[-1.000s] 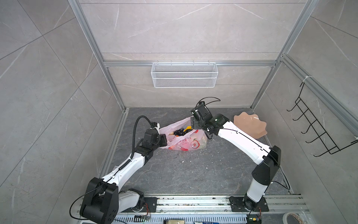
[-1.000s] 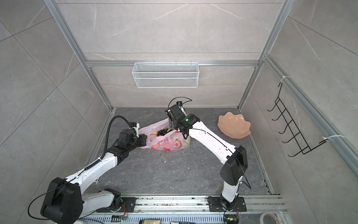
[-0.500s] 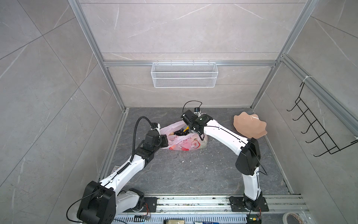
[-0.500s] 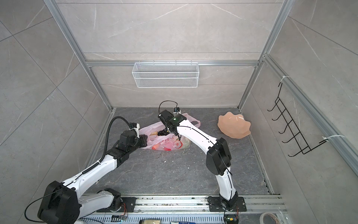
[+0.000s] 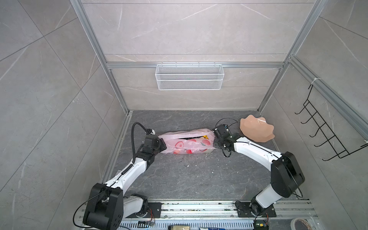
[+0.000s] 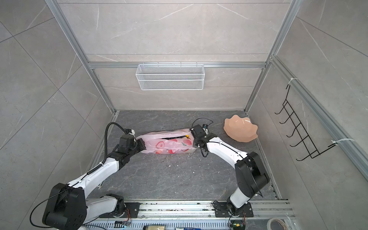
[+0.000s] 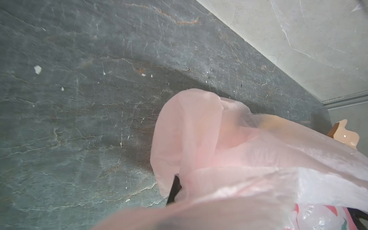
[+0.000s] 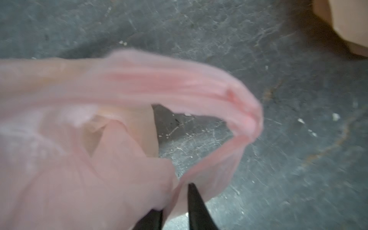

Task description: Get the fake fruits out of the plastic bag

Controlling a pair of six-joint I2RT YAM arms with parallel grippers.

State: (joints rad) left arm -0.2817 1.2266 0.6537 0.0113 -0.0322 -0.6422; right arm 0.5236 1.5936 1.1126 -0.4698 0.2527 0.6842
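The pale-pink plastic bag [image 5: 187,143] [image 6: 169,145] lies stretched sideways on the dark floor in both top views, with red prints on its side. Through a slit along its top I see fake fruits: a bit of yellow [image 5: 205,137] [image 6: 187,136] and something dark; the others are hidden. My left gripper [image 5: 162,144] [image 6: 142,144] is shut on the bag's left end. One dark fingertip [image 7: 175,187] pokes out from under the plastic [image 7: 239,149]. My right gripper [image 5: 214,139] [image 6: 192,139] [image 8: 175,201] is shut on the right handle loop [image 8: 239,111], with plastic pinched between its fingers [image 8: 196,207].
A peach scalloped plate [image 5: 256,129] [image 6: 241,128] leans in the back right corner, just behind the right wrist. A white wire basket [image 5: 189,79] hangs on the back wall and a black hook rack [image 5: 326,135] on the right wall. White crumbs dot the floor in front of the bag.
My right gripper was open over the bag's mouth; it has swung right, closed on the right handle, and the bag is now pulled long between both grippers. The left gripper keeps its hold.
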